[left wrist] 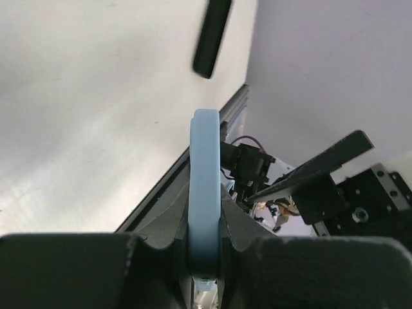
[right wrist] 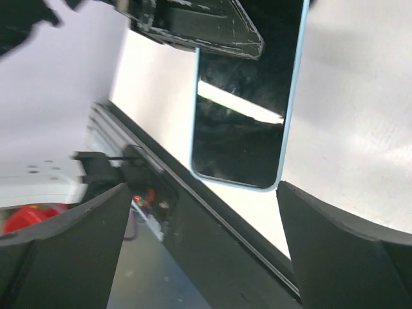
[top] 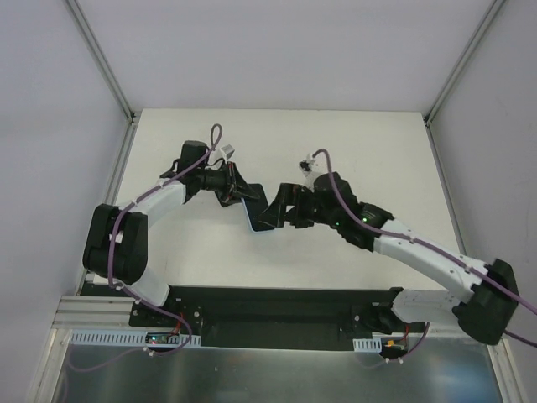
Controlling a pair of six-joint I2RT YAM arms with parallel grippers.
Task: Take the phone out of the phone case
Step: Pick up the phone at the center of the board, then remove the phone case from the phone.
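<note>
The phone (top: 255, 210), dark screen in a light-blue case, is held off the table between both arms. My left gripper (top: 238, 195) is shut on its upper end. In the left wrist view the case (left wrist: 205, 174) stands edge-on, clamped between my fingers (left wrist: 205, 261). My right gripper (top: 273, 211) is open at the phone's lower right end. In the right wrist view the phone's screen (right wrist: 241, 122) and blue rim lie just beyond my wide-open right gripper (right wrist: 205, 185), not touching either finger. The left gripper's finger (right wrist: 199, 26) covers the phone's far end.
The white table (top: 352, 143) lies under both arms, walled by grey panels and metal rails. A black base rail (top: 277, 306) runs along the near edge. The right gripper's fingers (left wrist: 315, 170) show in the left wrist view.
</note>
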